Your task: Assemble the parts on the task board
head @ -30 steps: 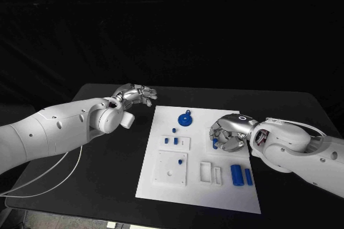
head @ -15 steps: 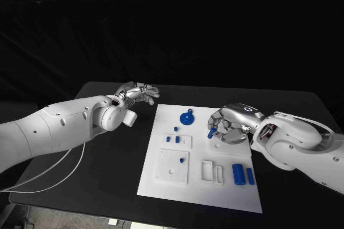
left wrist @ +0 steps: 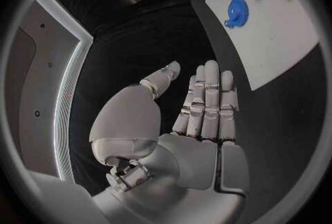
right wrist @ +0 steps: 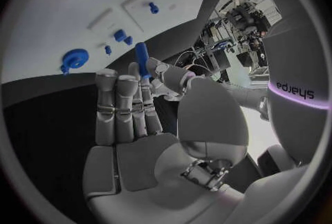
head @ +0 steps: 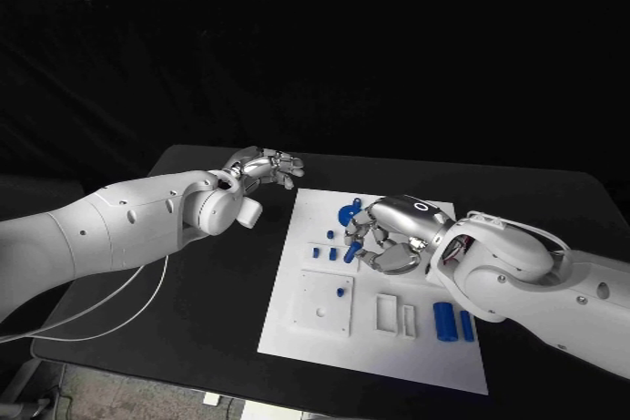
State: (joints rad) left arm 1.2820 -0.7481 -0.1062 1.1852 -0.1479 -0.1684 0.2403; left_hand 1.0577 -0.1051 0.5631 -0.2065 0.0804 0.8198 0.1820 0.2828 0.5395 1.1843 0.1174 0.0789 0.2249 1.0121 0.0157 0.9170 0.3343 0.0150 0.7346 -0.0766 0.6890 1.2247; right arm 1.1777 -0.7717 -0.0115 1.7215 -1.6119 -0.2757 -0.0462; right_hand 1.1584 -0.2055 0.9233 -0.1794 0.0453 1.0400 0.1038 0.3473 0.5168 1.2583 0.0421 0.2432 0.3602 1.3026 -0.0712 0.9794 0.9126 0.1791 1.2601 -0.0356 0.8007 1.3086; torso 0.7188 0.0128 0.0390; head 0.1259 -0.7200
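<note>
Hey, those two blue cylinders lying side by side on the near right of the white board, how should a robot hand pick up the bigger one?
Probably from above, pinching the larger blue cylinder across its round middle. It lies flat on the task board, its length running away from the robot, so the curved sides are exposed. The smaller cylinder lies close beside it, so one finger has to slip into that narrow gap.

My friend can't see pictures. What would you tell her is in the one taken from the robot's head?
The robot's right hand holds a small blue peg over a white board on a black table. Its left hand hovers empty beside the board's far corner. More blue pieces sit on the board, including a gear and two cylinders.
</note>
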